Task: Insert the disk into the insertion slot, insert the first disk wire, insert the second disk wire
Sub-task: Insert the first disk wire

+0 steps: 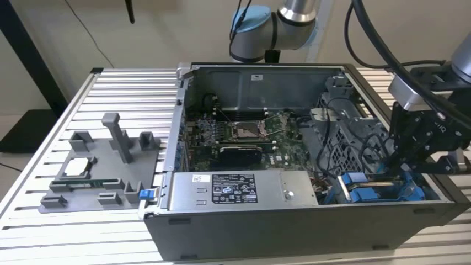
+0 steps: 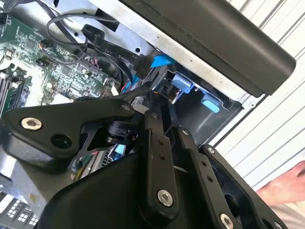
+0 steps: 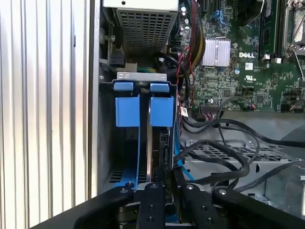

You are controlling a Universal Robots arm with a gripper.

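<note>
Disk (image 1: 367, 194), in its blue carrier, sat at the lower right of the exterior view, with the gripper (image 1: 394, 172) hanging just above it. In the second wrist view the gripper (image 2: 152, 101) pointed into that corner at frame centre; how far the claw was open, and what it held, could not be told. In the first wrist view the disk (image 3: 162, 110) stood edge-on in the insertion slot (image 3: 116, 176), apparently seated, while black wires (image 3: 224, 155) lay loose at the right, so the wire steps looked unfinished.

The exterior view overlooks the case (image 1: 294, 234); both wrist views closely share its blue tabs (image 3: 162, 110) (image 2: 182, 82).
</note>
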